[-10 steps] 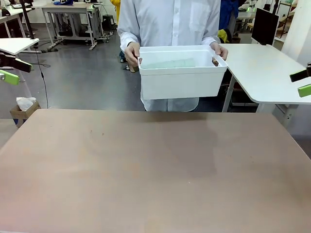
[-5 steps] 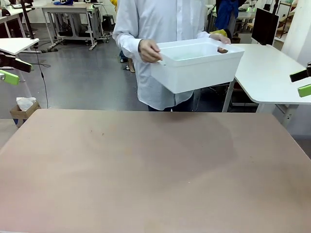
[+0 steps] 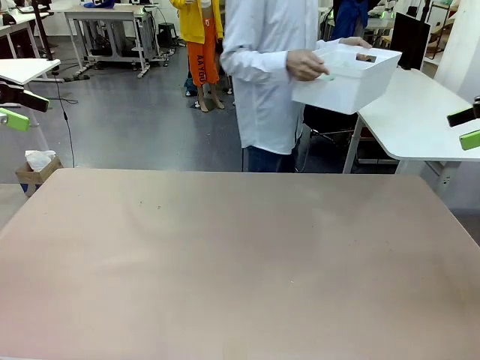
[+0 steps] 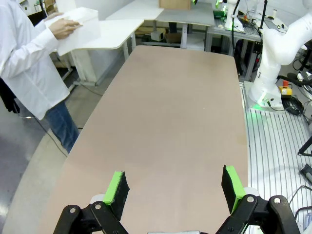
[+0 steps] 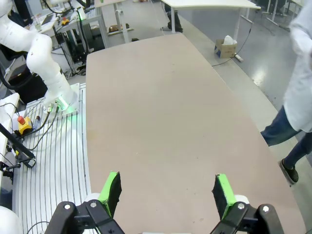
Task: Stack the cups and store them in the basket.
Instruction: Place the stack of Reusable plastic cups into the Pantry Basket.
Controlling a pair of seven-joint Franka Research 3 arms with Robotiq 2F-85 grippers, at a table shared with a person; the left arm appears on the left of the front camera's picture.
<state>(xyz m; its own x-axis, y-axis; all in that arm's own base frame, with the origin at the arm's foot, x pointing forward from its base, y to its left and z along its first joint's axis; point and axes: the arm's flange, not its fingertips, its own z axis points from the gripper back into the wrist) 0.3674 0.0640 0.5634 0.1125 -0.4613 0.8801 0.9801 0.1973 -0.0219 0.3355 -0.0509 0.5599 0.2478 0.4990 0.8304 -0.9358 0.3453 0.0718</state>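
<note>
A person in a white shirt stands at the far side and holds the white basket (image 3: 349, 79) in both hands, up over the edge of the white side table. A brown patch (image 3: 366, 58) shows at the basket's slot handle; the cups are otherwise hidden inside it. In the left wrist view the basket (image 4: 78, 27) sits far off in the person's hand. My left gripper (image 3: 19, 107) hangs open at the left edge, far from the basket. Its green pads (image 4: 117, 187) stand wide apart, as do those of my open right gripper (image 3: 466, 127) (image 5: 168, 190).
The brown table (image 3: 240, 262) spreads bare in front of me. A white side table (image 3: 420, 112) stands at the far right. On the floor at the left is a cardboard box (image 3: 34, 166). A mannequin in yellow (image 3: 201, 37) stands farther back.
The person has turned towards the right and swung the basket from in front of their body up over the side table. Neither gripper has moved.
</note>
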